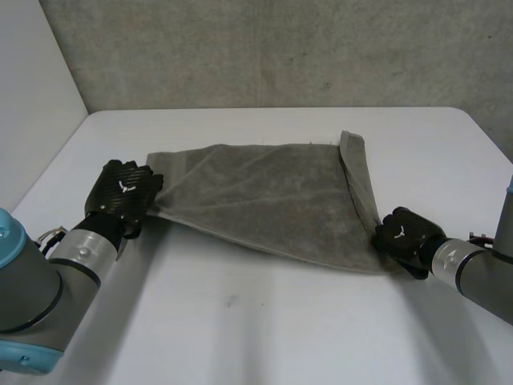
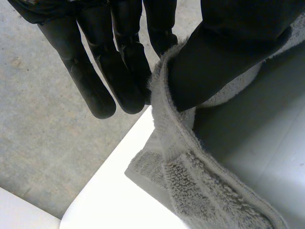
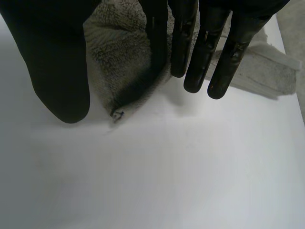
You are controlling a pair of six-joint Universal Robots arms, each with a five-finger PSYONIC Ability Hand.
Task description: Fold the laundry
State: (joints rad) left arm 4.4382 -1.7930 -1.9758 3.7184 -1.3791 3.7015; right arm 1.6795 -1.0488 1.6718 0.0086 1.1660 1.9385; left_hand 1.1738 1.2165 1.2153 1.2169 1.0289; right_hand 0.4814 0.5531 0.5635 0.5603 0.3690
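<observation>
Two hands at the towel's near corners

One grey towel (image 1: 264, 192) spread across the middle of the white desk (image 1: 264, 321), lying aslant, near edge running from left hand (image 1: 124, 192) to right hand (image 1: 405, 235); right edge turned over onto itself as a narrow band ending at the right hand; far edge flat, well short of the desk's far rim. Left corner pinched between thumb (image 2: 224, 52) and straight fingers (image 2: 119, 76), hem standing up between them, raised off the desk. Right corner lying on the desk under the right hand; fingers (image 3: 200, 52) there straight and close together, thumb (image 3: 57, 71) held apart, first finger touching the cloth, nothing clamped. Plenty of bare desk on the near side between the arms; a broad bare strip beyond the far edge, up to the grey wall (image 1: 264, 48); more room toward the right rim.
</observation>
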